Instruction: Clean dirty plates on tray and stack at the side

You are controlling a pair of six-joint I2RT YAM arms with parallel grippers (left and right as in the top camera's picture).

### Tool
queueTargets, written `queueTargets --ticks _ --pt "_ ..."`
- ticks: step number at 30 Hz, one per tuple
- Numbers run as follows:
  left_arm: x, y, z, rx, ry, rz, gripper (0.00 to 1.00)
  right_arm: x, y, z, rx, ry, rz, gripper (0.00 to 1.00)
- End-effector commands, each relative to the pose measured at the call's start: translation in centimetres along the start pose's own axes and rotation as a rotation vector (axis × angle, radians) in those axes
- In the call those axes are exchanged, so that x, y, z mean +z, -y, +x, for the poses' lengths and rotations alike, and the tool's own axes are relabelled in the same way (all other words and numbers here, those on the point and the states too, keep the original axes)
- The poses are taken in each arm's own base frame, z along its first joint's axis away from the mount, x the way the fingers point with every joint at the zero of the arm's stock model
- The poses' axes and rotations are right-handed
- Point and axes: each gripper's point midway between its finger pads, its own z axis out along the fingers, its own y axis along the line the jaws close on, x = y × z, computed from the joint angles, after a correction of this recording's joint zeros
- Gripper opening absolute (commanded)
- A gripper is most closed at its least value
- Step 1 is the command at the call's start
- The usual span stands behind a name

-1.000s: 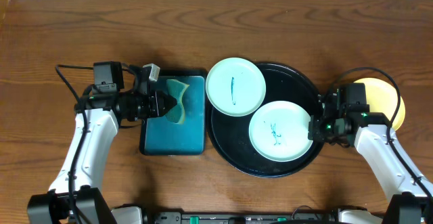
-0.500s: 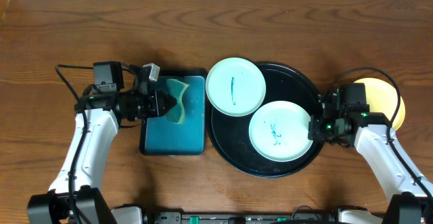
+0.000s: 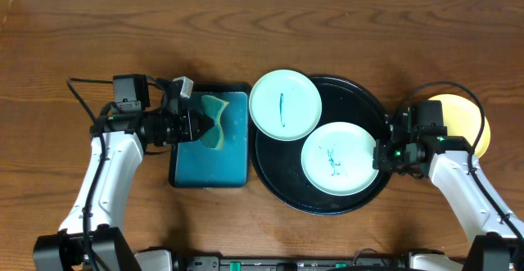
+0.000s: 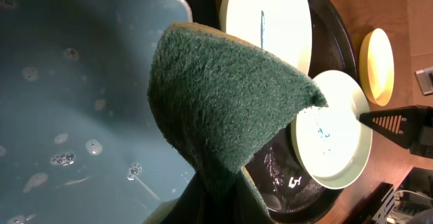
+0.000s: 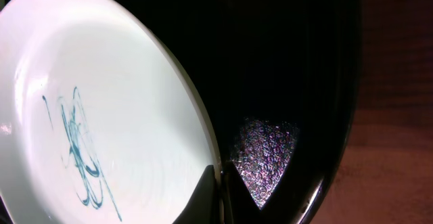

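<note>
Wood-grain tabletop [image 3: 246, 25], glossy plate [image 3: 354, 150], fuzzy sponge [image 4: 230, 95]

A round tray [image 3: 282, 171] sits right of centre on the table [image 3: 82, 25]. The lower plate [image 3: 338, 158] lies in its lower right part; the upper plate [image 3: 285, 105] overlaps its upper left rim. The third plate [image 3: 467, 111] lies on the table just right of it. A rectangular tray [image 3: 205, 169] sits just left, with a sponge [image 3: 214, 124] over its upper part.
</note>
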Motion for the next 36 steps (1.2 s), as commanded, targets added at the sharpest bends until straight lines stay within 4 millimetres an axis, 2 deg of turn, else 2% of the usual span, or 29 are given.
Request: queueTargets --ticks 1,27,29,32,34,36 --pt "0.0 0.4 0.2 0.011 0.0 0.031 0.08 0.2 -0.4 0.2 0.0 -0.007 -0.011 0.01" --pt "0.0 0.1 0.1 -0.009 0.004 0.017 0.07 0.2 -0.4 0.2 0.0 -0.007 -0.011 0.01" --pt "0.0 -2.2 0.0 -0.148 0.016 -0.128 0.08 0.2 -0.4 0.2 0.0 -0.007 -0.011 0.01" --pt "-1.1 -6.9 0.5 -0.317 0.063 -0.459 0.08 0.2 -0.4 0.1 0.0 -0.004 -0.012 0.01" --pt "-1.2 -7.7 0.5 -0.31 0.077 -0.555 0.07 0.2 -0.4 0.2 0.0 -0.005 -0.012 0.01" --pt "-1.0 -7.6 0.5 -0.268 0.078 -0.612 0.07 0.2 -0.4 0.2 0.0 -0.005 -0.012 0.01"
